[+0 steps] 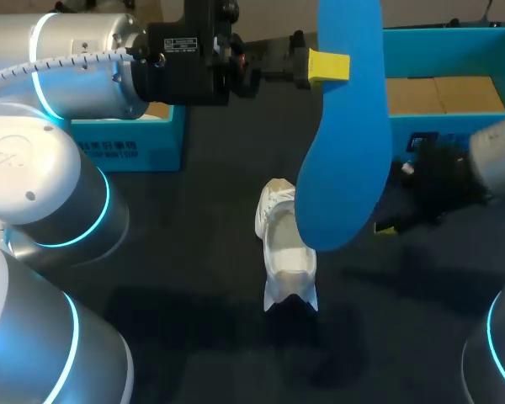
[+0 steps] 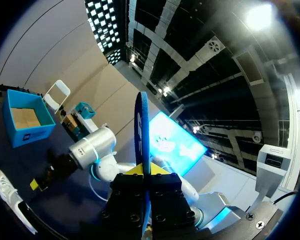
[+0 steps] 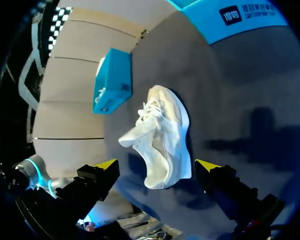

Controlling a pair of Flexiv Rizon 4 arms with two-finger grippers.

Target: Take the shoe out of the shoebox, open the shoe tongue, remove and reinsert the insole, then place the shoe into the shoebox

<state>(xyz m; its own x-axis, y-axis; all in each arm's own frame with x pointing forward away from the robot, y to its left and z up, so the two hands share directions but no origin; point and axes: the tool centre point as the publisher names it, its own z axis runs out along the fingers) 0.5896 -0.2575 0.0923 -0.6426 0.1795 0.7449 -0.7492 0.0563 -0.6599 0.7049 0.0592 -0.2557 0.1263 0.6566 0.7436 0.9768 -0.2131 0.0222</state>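
Near the middle of the tabletop (image 1: pixel 194 219) sits the white shoe (image 1: pixel 286 252), out of its box, with bare surface all round it. High above it the left hand (image 1: pixel 324 66) pinches the blue insole (image 1: pixel 345 143) near one end, so the long blade hangs down clear of the shoe. I judge that the insole is out and is held over the shoe's mouth, ready to go back in. The right hand (image 3: pixel 156 164) moves low beside the shoe, its yellow-tipped fingers (image 3: pixel 106 164) spread wide. The shoe lies ahead of them and untouched, a pose that suits steadying it during reinsertion. The shoebox (image 1: pixel 454 50) stands open at the far right corner, well apart, which leaves working room. A second teal box (image 1: pixel 143 143) sits toward the far left edge.

From overhead, the hanging insole covers part of the shoe's right side. From the left wrist the insole shows only edge-on, and the hand's own body hides most of its fingers. Overhead, the right hand is a dark blur with one yellow tip showing. The tongue is possibly pulled open, but no view settles it.
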